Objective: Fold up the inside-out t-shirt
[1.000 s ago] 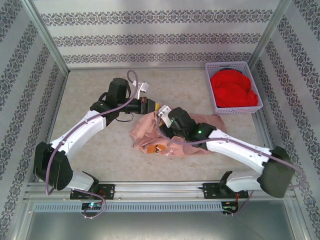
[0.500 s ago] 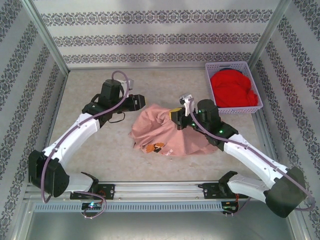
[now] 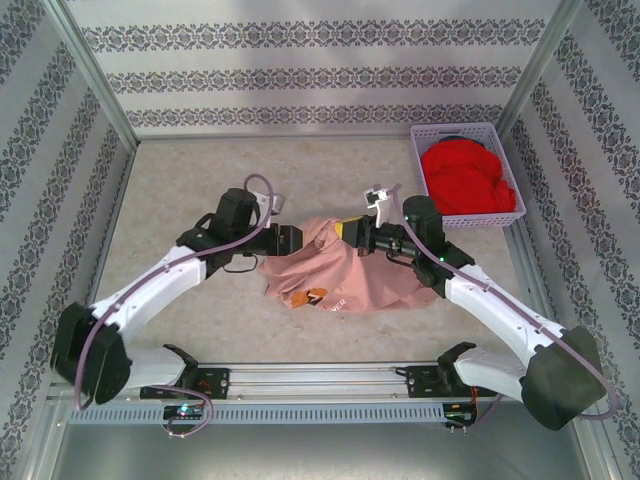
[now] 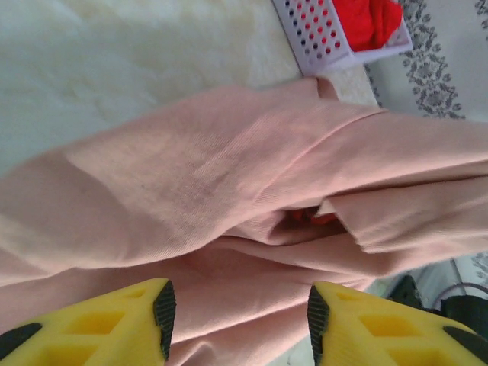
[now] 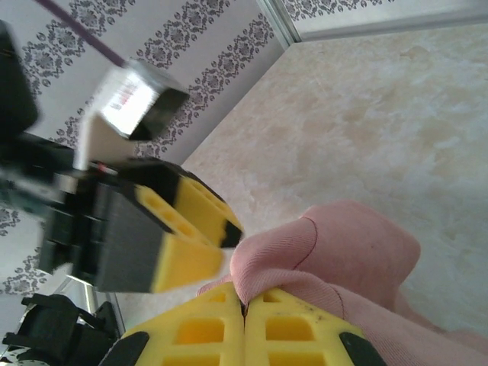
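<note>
Beige counter (image 3: 180, 180), ringed by patterned walls (image 3: 300, 75): the dusty-pink inside-out t-shirt (image 3: 350, 280) lies bunched at the centre, between my two arms. My right claw (image 5: 244, 309) is pressed together on a raised fold at the shirt's far edge, pinching the cloth. My left claw (image 4: 238, 305) stands spread over the cloth at the shirt's left side. A white basket (image 3: 470, 221) holding a red garment (image 3: 465, 180) sits in the far right corner.

perforated white basket (image 3: 421, 185) at far right corner of bench (image 3: 190, 170), holding a crumpled bright red garment (image 3: 468, 180). patterned wall panels (image 3: 300, 75) on three sides.
</note>
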